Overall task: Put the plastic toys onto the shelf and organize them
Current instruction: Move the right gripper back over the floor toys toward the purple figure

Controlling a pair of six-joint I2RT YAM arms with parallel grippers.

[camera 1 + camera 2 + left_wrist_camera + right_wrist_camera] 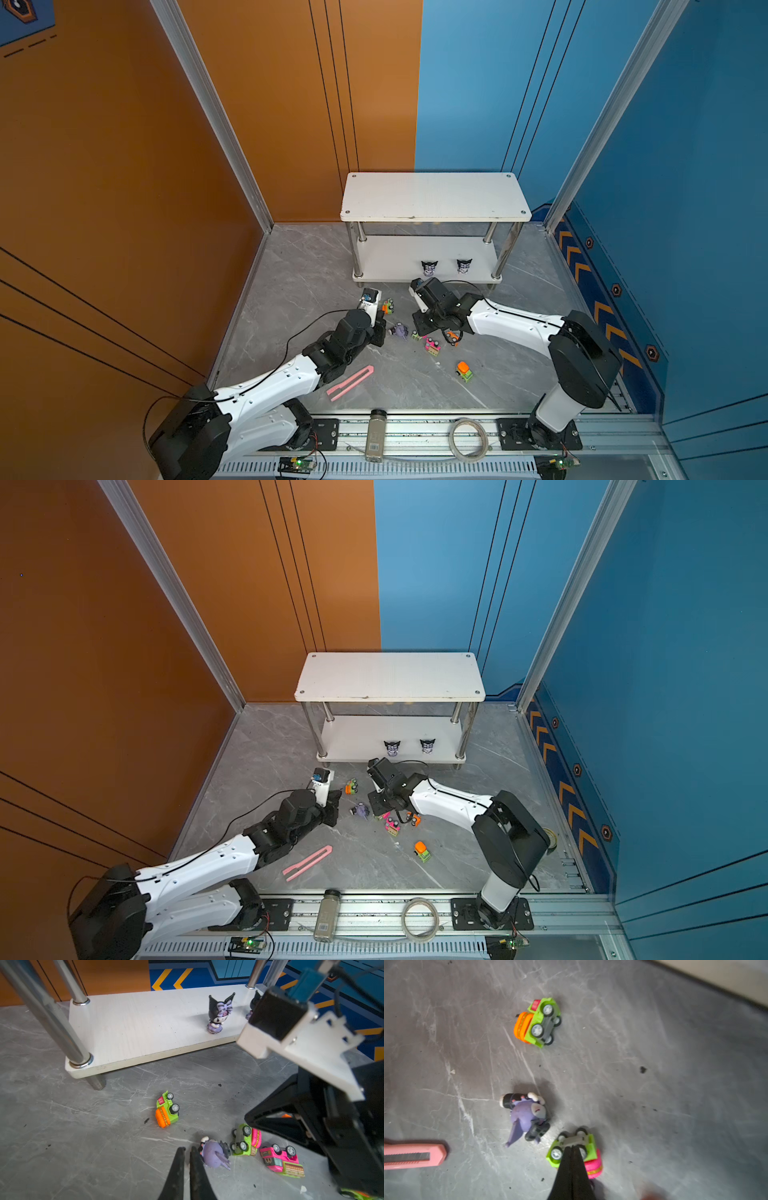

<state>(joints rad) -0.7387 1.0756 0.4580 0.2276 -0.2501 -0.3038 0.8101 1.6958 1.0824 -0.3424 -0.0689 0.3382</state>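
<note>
The white two-tier shelf stands at the back, with two black-eared figurines upright on its lower tier. A third purple figurine lies on its side on the floor. My left gripper hovers above and beside it, jaws nearly together with nothing between them. A green-and-pink car lies wheels-up, and my right gripper hovers over its underside, shut and empty. An orange-and-green car lies on its side nearer the shelf. A pink car lies overturned beside the right arm.
Another orange-and-green car stands alone toward the front. An orange car is partly hidden under the right wrist. A pink strip lies near the left arm. A grey bottle and a tape ring rest on the front rail.
</note>
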